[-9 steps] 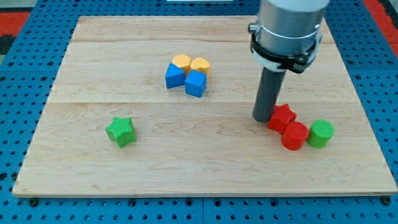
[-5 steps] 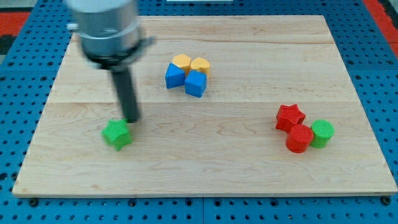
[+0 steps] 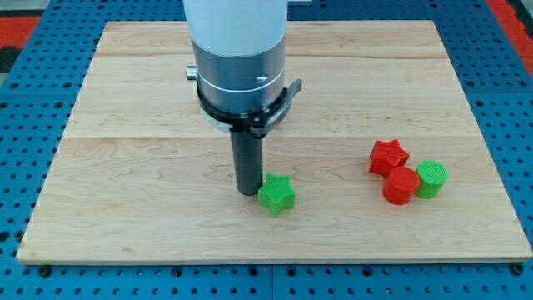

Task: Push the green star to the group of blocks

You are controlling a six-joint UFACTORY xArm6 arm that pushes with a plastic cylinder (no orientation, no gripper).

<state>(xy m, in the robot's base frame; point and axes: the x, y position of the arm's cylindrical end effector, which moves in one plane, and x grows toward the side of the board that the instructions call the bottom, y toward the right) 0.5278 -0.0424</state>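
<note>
The green star (image 3: 276, 194) lies on the wooden board (image 3: 125, 217) a little below its middle. My tip (image 3: 247, 191) stands right at the star's left side, touching or nearly touching it. To the view's right sits a group of three blocks: a red star (image 3: 388, 156), a red cylinder (image 3: 400, 185) and a green cylinder (image 3: 431, 178). The arm's body hides the board's upper middle, where the blue and yellow blocks stood in the earlier frames.
The board (image 3: 125, 217) rests on a blue perforated table (image 3: 25, 167). The arm's wide grey body (image 3: 239, 58) rises above the rod and covers part of the board's upper middle.
My tip went from the red blocks to the far left, then came right, pushing the green star from the board's lower left to below its middle. The red blocks shifted slightly early on.
</note>
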